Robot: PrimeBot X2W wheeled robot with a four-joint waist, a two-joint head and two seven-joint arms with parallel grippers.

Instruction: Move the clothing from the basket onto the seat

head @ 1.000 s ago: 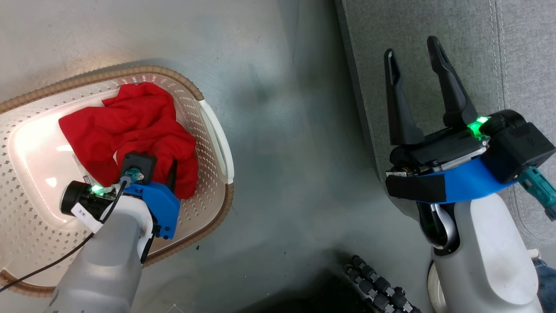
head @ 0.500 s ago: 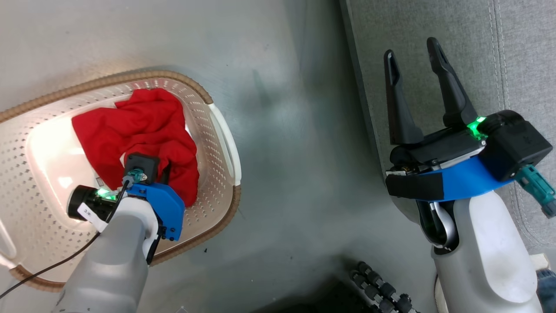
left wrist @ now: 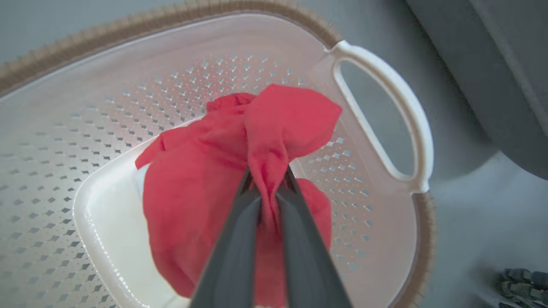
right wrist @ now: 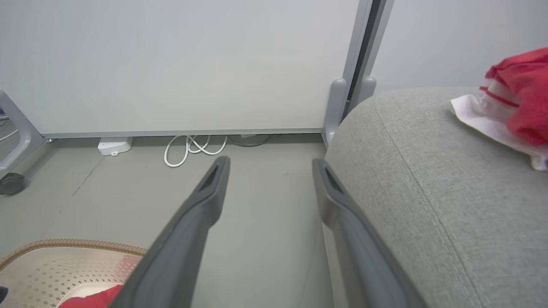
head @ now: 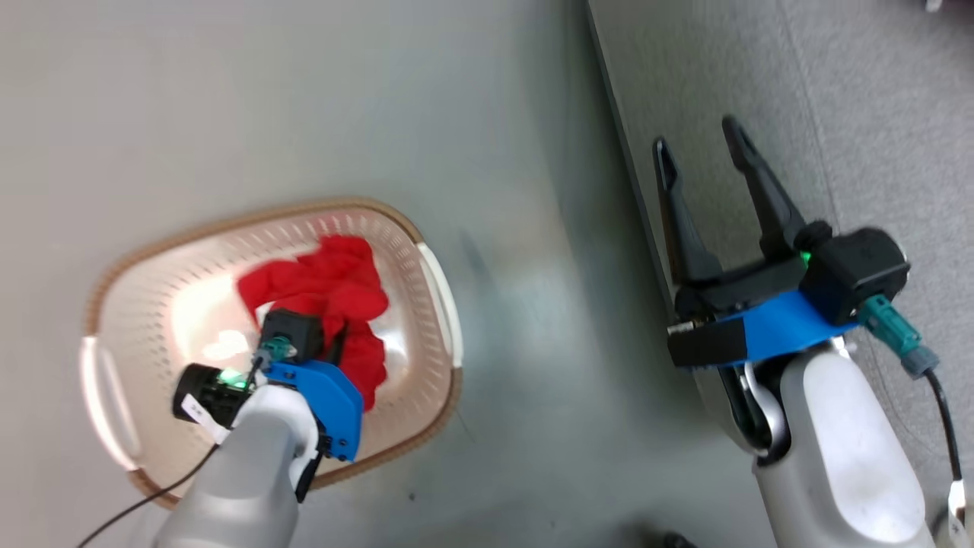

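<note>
An almost plain red garment (head: 335, 278) (left wrist: 197, 179) hangs bunched inside the cream basket (head: 251, 217) (left wrist: 406, 111), which stands on the floor. My left gripper (left wrist: 266, 182) is shut on a fold of it, and most of the cloth is raised off the basket bottom. The grey seat (head: 761, 91) (right wrist: 428, 192) lies to the right. My right gripper (head: 696, 133) (right wrist: 269, 162) hovers open and holds nothing at the seat's left edge. A second red garment with white panels and stripes (right wrist: 513, 102) lies on the seat.
Bare grey floor separates the basket and the seat. By the wall beyond are a white cable coil (right wrist: 192, 147), a small white box (right wrist: 113, 145), a grey post (right wrist: 342, 102) and a caster wheel (right wrist: 10, 184). Dark base rollers (left wrist: 522, 278) sit beside the basket.
The head camera has pulled up and away, so the basket looks smaller and lower. The left gripper has drawn the red garment up into a tighter bunch. The right gripper stays open.
</note>
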